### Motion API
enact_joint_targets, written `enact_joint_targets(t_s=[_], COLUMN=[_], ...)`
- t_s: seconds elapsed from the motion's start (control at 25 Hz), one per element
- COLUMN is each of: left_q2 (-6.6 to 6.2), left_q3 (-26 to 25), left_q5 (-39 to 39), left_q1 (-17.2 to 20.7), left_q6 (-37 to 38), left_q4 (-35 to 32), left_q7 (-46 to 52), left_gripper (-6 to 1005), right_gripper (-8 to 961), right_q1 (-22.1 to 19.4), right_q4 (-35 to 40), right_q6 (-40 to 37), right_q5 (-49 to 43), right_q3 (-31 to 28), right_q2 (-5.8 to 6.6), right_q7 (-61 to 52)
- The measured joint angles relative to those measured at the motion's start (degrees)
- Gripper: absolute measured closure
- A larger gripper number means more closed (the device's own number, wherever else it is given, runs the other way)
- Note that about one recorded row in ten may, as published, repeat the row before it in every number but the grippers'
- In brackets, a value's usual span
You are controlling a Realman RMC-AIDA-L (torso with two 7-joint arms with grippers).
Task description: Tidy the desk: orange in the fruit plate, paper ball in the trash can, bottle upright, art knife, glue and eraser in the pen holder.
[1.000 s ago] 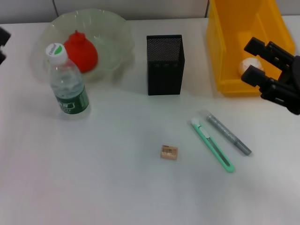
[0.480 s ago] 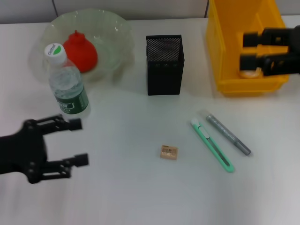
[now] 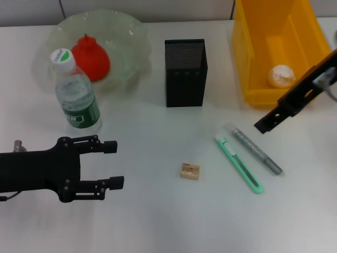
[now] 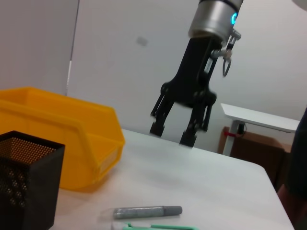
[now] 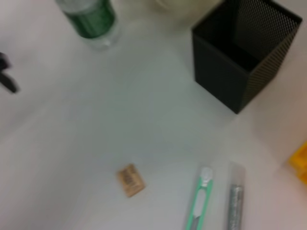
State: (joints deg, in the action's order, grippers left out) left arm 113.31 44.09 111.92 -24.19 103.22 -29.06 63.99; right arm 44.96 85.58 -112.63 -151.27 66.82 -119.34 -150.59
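The orange [image 3: 90, 57] is seen in the fruit plate [image 3: 129, 37], the paper ball [image 3: 281, 75] in the trash can [image 3: 253, 52], and the bottle [image 3: 76, 95] upright. Left on the desk [image 3: 158, 221] are the art knife [image 3: 238, 163], glue [image 3: 257, 151] and eraser [image 3: 190, 171], outside the pen holder [image 3: 185, 72]. The left claw [image 3: 113, 163] is held open, empty. The right claw [image 4: 173, 133], parted and empty, is shown properly only by the left wrist view.

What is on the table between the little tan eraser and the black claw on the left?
Nothing: in the head view the stretch of white table between the eraser and the left gripper with its open fingers is bare.
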Motion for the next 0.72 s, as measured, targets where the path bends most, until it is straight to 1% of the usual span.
enact_joint_targets(t_s=[0.04, 0.08, 0.12, 0.24, 0.28, 0.4, 0.44, 0.6, 0.72], left_q2=[0.0, 0.04, 0.15, 0.74, 0.74, 1.03, 1.17, 1.33, 1.52], left_q3=[0.0, 0.0, 0.0, 0.0, 0.0, 0.1, 0.1, 0.1, 0.1], left_q5=[0.0, 0.0, 0.1, 0.8, 0.8, 1.2, 1.3, 1.3, 1.4], left_q1=[0.0, -0.1, -0.1, -0.2, -0.2, -0.3, -0.3, -0.3, -0.3], left_q6=[0.0, -0.3, -0.9, -2.5, -2.5, -3.7, -4.2, -4.6, -5.2], left_q4=[0.0, 0.1, 0.1, 0.2, 0.2, 0.2, 0.2, 0.2, 0.2], left_q7=[0.0, 0.0, 0.1, 0.6, 0.6, 0.9, 1.2, 1.3, 1.3], left_gripper=[215, 215, 215, 214, 214, 214, 214, 214, 214], right_gripper=[178, 181, 183, 190, 192, 199, 202, 211, 258], right_q1=[1.0, 1.0, 1.2, 2.1, 2.1, 3.5, 4.3, 4.9, 5.5], right_q4=[-4.8, -4.8, -6.6, -13.3, -13.3, -18.6, -21.4, -23.7, -25.8], right_q6=[4.6, 4.6, 6.5, 14.2, 14.2, 18.0, 20.3, 22.8, 24.8], right_q5=[-0.9, -0.9, -0.9, -0.7, -0.7, 0.0, 1.4, 2.5, 2.9], right_q3=[3.9, 3.9, 5.5, 11.2, 11.2, 14.1, 15.5, 17.4, 19.6], right_q2=[-0.07, -0.07, -0.06, -0.12, -0.12, -0.2, -0.21, -0.22, -0.31], right_q7=[-1.8, -1.8, -2.3, -3.3, -3.3, -3.7, -3.7, -3.7, -3.9])
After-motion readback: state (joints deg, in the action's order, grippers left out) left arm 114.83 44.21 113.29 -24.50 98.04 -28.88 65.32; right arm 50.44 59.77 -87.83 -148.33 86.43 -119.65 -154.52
